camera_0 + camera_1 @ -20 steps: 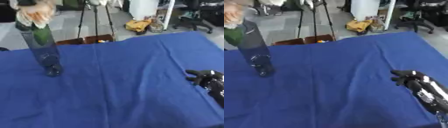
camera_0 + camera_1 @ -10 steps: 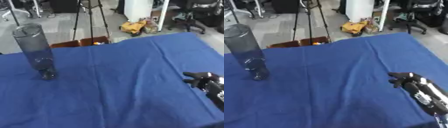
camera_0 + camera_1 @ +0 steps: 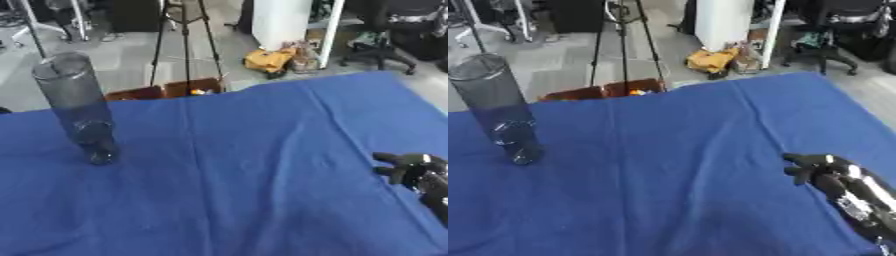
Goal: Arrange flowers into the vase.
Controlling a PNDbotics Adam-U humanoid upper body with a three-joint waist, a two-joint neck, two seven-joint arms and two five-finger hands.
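Fingers open and holding nothing, the right hand (image 3: 820, 172) hovers above the blue tablecloth (image 3: 245, 165) at the right edge. Well apart from it, at far left, the tall glass vase (image 3: 77, 105) stands upright, see-through, no flower visible inside.

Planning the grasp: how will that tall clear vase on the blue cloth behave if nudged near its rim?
The vase looks tall and narrow-based, so it probably tips easily. Its clear, smooth wall suggests it is slippery and breakable.
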